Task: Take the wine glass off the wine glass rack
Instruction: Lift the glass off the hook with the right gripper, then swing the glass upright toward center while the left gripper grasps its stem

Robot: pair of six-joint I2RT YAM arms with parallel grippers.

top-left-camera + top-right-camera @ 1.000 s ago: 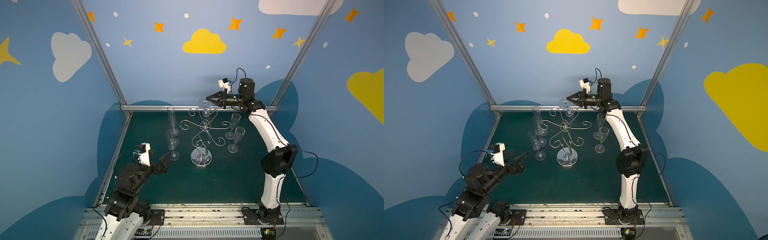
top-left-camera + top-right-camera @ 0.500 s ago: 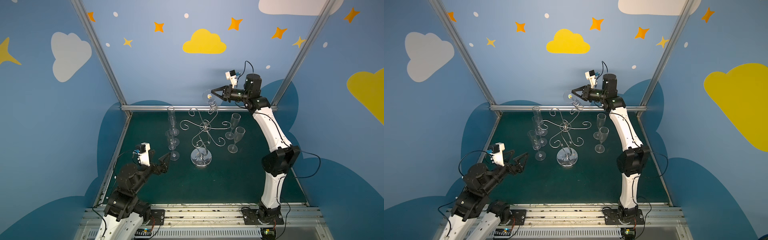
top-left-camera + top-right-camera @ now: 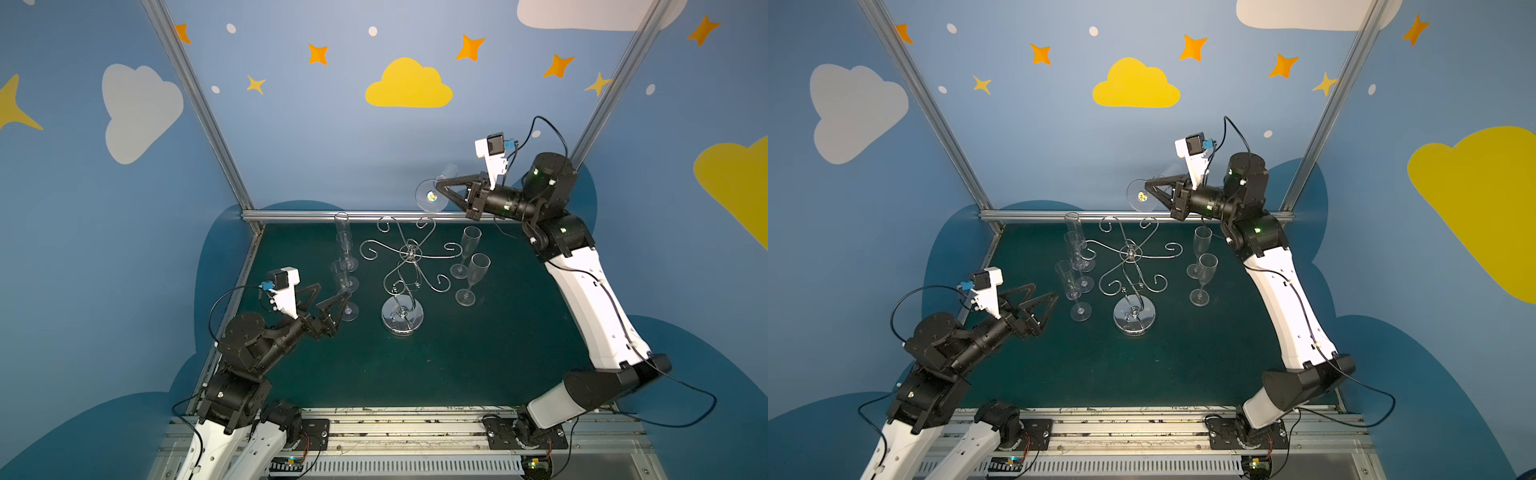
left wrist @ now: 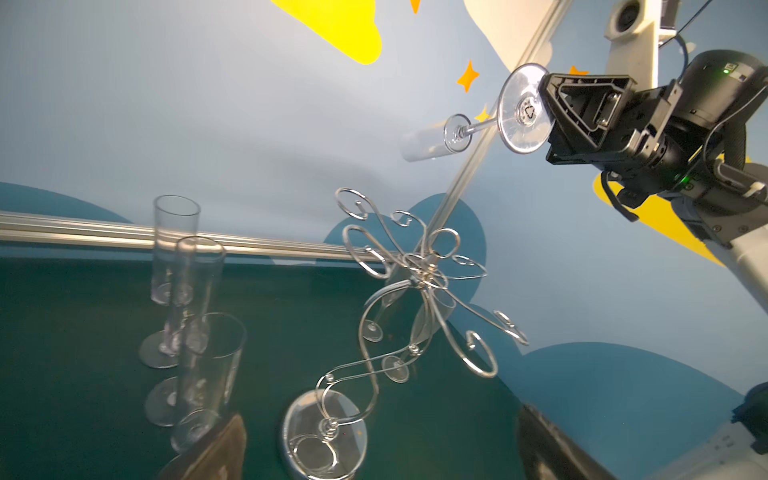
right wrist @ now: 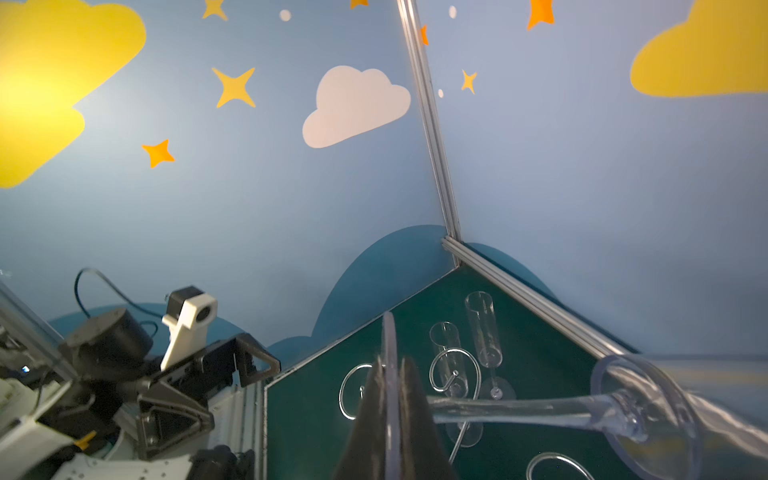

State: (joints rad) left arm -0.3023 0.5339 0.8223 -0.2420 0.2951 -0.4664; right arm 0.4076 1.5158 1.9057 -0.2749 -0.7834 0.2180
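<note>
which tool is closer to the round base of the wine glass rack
Left. The left tool sits open, low beside the rack base, with standing flutes between them. The right tool is high up beyond the rack's far side, shut on the foot of a wine glass.

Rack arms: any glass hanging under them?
None: under the rack only green mat and its round base show. The right gripper holds a glass clear of it. Thin wire hides almost nothing.

— Where can a gripper pass?
— Across the green surface (image 3: 457,374) along its near edge.
— What blocks?
— The wine glass rack (image 3: 409,251) at the centre, three flutes (image 3: 343,245) toward the left edge, two flutes (image 3: 478,270) toward the right.
</note>
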